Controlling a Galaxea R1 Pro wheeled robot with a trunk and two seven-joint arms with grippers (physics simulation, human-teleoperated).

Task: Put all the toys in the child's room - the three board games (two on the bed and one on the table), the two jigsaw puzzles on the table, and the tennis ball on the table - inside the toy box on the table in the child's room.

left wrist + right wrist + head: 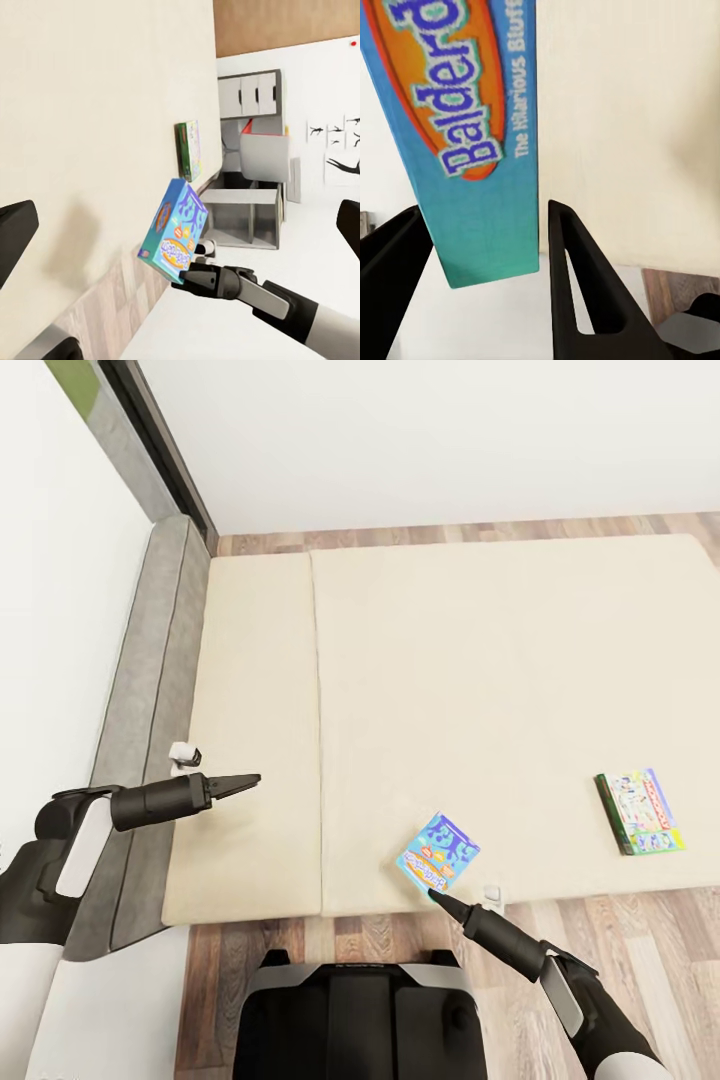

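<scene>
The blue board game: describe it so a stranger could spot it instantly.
On the wide beige bed, look at the near edge by the right gripper. The blue board game is there, smaller than the white, green-edged board game further right.

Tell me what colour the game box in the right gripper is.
Blue box, orange logo oval; right wrist view.

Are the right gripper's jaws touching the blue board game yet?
Touching. In the left wrist view the right gripper pinches the blue board game's lower edge, lifted off the bed.
</scene>
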